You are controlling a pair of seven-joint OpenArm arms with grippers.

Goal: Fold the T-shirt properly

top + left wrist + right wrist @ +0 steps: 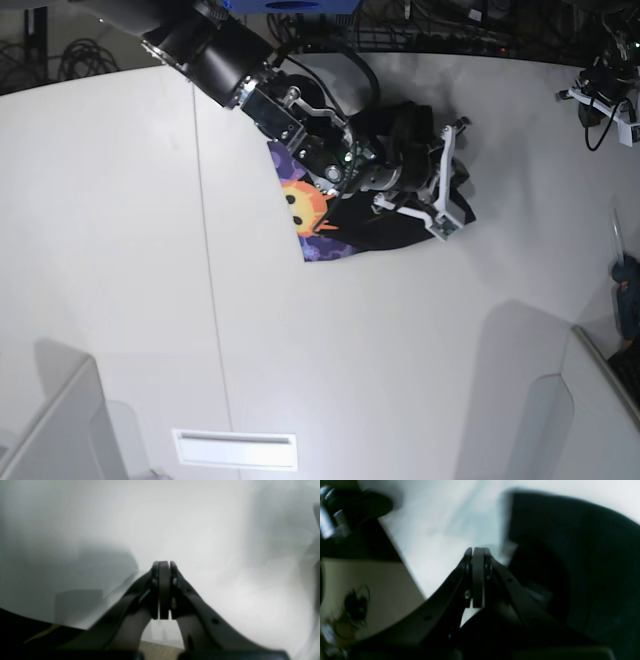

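Note:
The T-shirt lies bunched in the middle of the white table, black with an orange sun face on purple turned up at its left end. My right arm reaches in from the upper left and covers much of it. The right gripper hangs at the shirt's right side. In the right wrist view the right gripper is shut, its tips over bare table, with the T-shirt just to the right and no cloth showing between the pads. My left gripper is shut and empty over bare white table.
A seam runs down the table. Grey panels stand at the front left and front right. Dark hardware sits at the back right corner, with a blue object at the right edge. Cables lie behind the table.

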